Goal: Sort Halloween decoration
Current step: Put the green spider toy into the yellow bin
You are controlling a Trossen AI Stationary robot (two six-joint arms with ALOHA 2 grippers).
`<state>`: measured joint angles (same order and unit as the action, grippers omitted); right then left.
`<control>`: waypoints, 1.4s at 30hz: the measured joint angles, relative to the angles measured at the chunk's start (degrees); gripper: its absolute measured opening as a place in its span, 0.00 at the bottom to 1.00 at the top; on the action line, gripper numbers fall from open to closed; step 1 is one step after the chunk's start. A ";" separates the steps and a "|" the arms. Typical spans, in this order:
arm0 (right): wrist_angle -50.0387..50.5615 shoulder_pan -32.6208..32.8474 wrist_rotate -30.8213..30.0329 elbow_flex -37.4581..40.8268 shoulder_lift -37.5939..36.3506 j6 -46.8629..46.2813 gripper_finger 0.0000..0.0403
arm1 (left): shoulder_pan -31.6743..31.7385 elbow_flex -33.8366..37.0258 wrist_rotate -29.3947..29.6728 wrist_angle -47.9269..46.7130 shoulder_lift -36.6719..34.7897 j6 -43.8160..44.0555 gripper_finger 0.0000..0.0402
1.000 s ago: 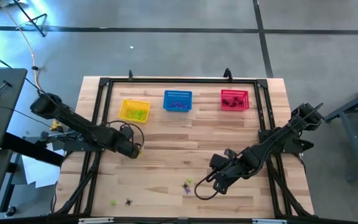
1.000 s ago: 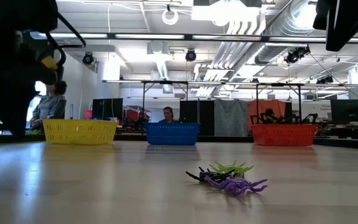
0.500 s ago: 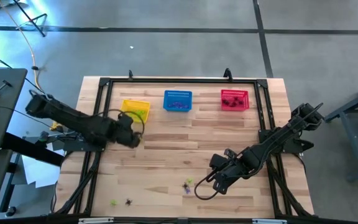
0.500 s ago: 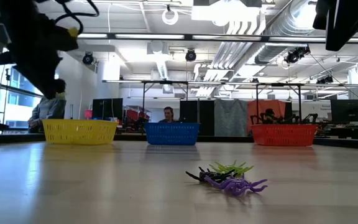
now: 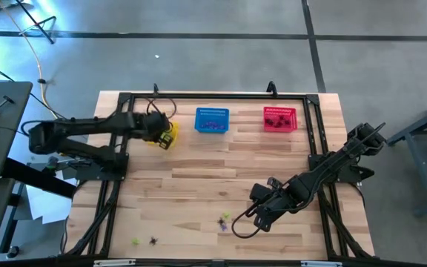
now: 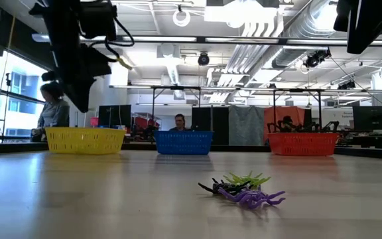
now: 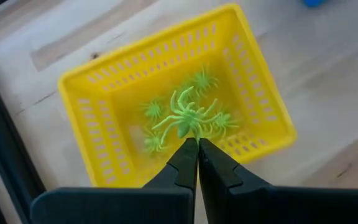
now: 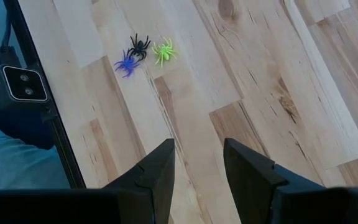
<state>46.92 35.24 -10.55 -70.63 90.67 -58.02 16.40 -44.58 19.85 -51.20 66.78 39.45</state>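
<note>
Over the last second the left arm had swung from the desk's (image 5: 221, 167) middle left up to the far row, so the left gripper (image 7: 197, 144) now hung over the yellow basket (image 7: 86, 84), its fingers pressed together and pinching a yellow-green spider (image 7: 185, 115) well above the basket floor; the right arm had not shifted. At least three more yellow-green spiders lay in that basket, an exact count being hard to make. Three baskets stood in a line along the far edge: yellow, blue (image 5: 212, 120) and red (image 5: 279, 118), the blue one holding purple bits and the red one dark bits, too small to count. The right gripper (image 8: 197, 163) hovered above the near right part of the desk with fingers spread and nothing between them. Near it lay a cluster of three spiders touching one another: one purple (image 8: 126, 63), one black (image 8: 139, 45), one green (image 8: 163, 52). Two more, one green (image 5: 135, 240) and one black (image 5: 153, 239), lay close together at the near left edge.
</note>
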 joint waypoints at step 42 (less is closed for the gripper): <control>-0.04 0.00 0.00 0.00 0.00 0.00 0.33 | -37.01 -3.14 -14.87 -4.07 -0.94 33.20 0.32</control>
<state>46.87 35.24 -10.55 -70.63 90.67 -58.02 -20.61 -47.72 4.99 -55.27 65.84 72.64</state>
